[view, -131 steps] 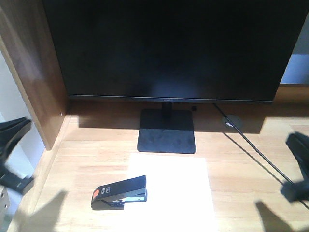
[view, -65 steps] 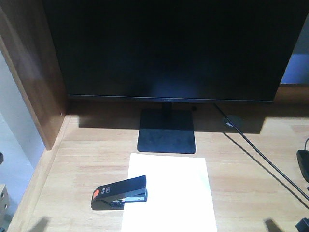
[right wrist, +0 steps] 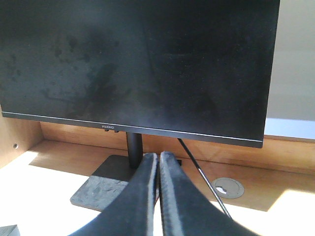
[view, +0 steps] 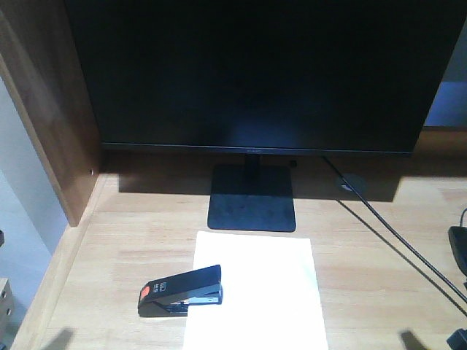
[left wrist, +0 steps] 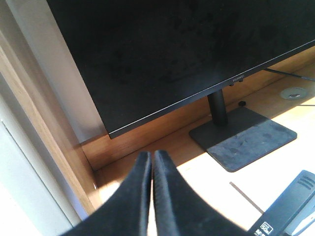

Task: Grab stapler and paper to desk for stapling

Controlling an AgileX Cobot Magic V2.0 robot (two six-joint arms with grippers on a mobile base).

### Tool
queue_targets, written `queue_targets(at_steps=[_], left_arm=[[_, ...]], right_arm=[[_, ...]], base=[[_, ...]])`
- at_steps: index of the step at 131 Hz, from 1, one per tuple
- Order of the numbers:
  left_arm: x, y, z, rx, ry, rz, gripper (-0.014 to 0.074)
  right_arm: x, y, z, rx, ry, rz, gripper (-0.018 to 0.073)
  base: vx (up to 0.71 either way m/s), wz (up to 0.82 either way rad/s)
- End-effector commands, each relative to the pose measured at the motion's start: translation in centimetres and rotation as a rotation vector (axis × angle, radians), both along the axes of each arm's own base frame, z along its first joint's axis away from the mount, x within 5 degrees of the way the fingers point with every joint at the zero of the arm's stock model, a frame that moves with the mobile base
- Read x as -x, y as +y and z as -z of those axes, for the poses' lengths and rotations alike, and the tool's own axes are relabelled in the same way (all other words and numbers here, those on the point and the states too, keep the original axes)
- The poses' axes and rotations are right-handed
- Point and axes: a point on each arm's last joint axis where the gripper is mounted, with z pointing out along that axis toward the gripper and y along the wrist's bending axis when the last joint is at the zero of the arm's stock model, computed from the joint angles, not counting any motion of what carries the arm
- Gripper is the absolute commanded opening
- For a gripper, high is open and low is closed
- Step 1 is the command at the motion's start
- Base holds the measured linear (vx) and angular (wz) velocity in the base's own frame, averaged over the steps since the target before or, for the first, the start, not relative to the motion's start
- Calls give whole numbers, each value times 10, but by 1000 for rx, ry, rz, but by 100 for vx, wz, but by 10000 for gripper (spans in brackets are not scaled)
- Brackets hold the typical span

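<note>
A large dark monitor (view: 255,73) stands on its square black base (view: 252,198) at the back of the light-wood bench (view: 131,240). A brown side panel (view: 51,117) rises at left. Sunlight falls across the wood; a black cable (view: 387,233) trails right.

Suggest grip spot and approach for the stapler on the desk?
Judging from the front view: take the stapler across its narrow width at mid-body, coming from above. It lies on its base, long axis left-right, orange tab at the left end, right end over the paper. Its long flat flanks suit the pads. Both grippers are shut now.
</note>
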Motion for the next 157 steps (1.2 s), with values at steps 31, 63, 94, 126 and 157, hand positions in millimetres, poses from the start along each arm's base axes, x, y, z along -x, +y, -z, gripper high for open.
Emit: queue_targets(at_steps=[31,63,94,126,157], left_arm=[[-1,1,-14,45,-81,-12,-6],[-1,1,-15,48,-82,-12,-6],[-2,1,-16,228,-32,-27,-6],[-2,3,-15,308,4,-58,-6],[14,16,-18,319,-53,-149,-6]], right_arm=[[-1,-2,-9,23,-27,28,-6],[-1,-2,-9,22,-27,28,-6],[-1,-2,-9,22,-27,28,-6],[-1,-2,-9,22,-27,28,-6],[-1,-2,-9,22,-27,28,-6]], base=[[0,0],[0,0],[0,0],[0,0],[0,1]])
